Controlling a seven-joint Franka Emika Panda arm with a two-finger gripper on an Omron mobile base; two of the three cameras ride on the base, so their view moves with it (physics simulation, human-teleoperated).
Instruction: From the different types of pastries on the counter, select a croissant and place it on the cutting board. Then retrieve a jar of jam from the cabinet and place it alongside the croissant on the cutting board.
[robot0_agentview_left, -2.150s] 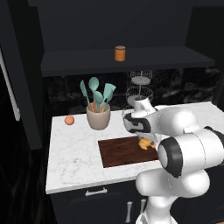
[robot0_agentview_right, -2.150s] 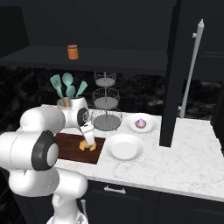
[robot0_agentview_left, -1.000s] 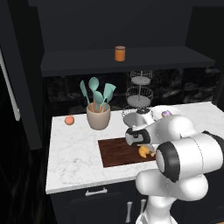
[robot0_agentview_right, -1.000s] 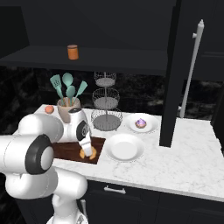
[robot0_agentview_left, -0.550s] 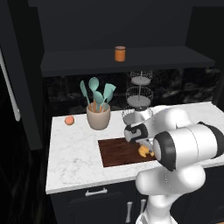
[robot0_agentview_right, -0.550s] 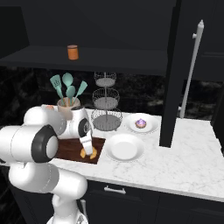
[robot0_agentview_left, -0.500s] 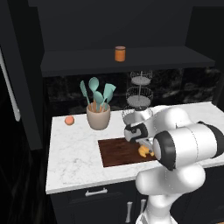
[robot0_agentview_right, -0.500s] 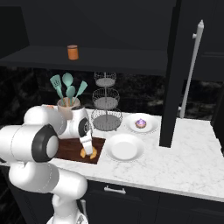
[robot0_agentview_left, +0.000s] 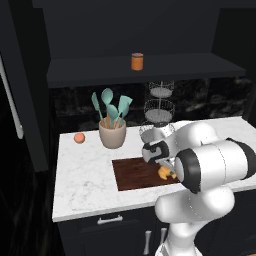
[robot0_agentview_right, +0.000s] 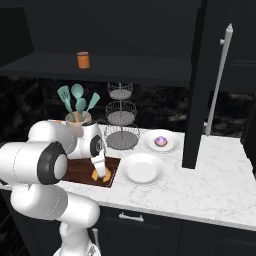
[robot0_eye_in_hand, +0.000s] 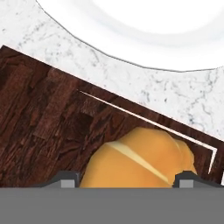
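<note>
hand (robot0_agentview_right: 101, 173) around croissant (robot0_eye_in_hand: 140, 159) on cutting board (robot0_agentview_left: 137, 173)

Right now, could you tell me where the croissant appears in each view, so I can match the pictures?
Left base view: croissant centre-right, beside the white arm, on the cutting board.
Right base view: lower left, at the board's near right corner.
Hand view: bottom centre.
Shared landmark: the dark wooden board under it.

Dark kitchen, black marble backsplash (robot0_agentview_left: 75, 102) behind. Tall black unit (robot0_agentview_right: 227, 75) on the right with a long silver handle (robot0_agentview_right: 218, 77). Dark base drawers (robot0_agentview_right: 150, 222) with silver pulls. Dim, even light.
</note>
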